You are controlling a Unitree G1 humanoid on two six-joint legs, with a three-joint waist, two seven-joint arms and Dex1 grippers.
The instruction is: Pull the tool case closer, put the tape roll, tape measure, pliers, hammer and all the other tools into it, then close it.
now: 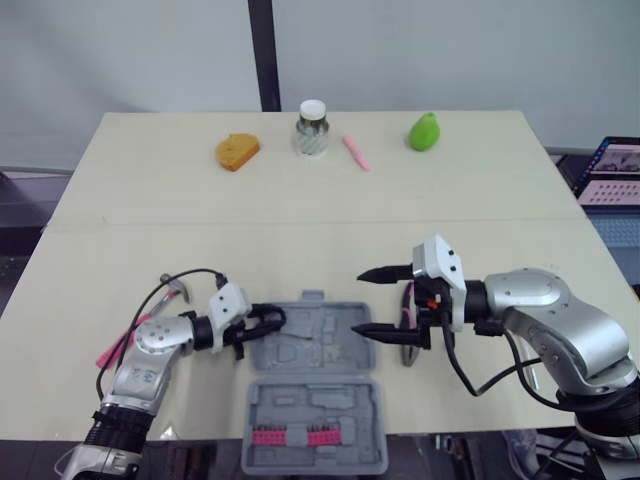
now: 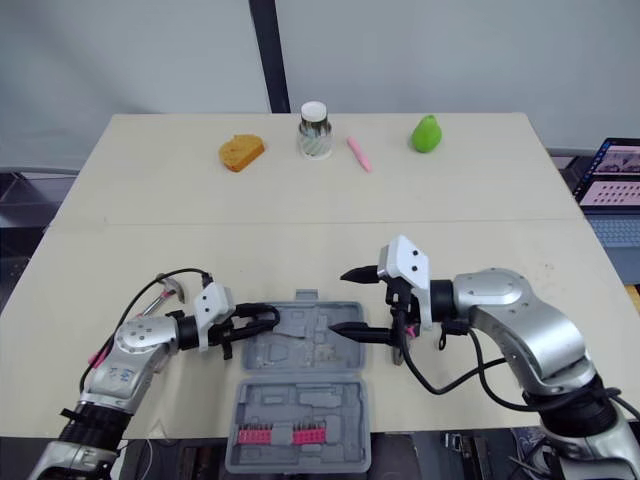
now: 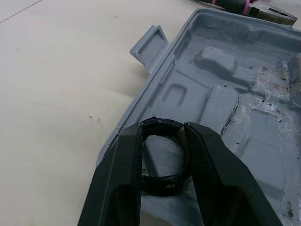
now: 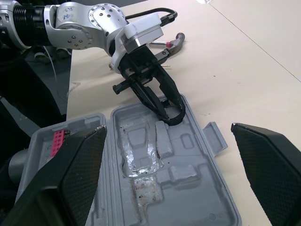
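While the left claw is gripping the tape roll over the left end of the open tool case, the right claw is hovering wide open beside the pliers, so releasing the roll is likely coming next.

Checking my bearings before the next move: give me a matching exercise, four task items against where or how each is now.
1 tape roll
2 hammer
3 pliers
4 tool case

A lying open
B on the table, right of the tool case
C between the left gripper's fingers
D on the table, left of the tool case

Pairs: 1-C, 2-D, 3-B, 4-A
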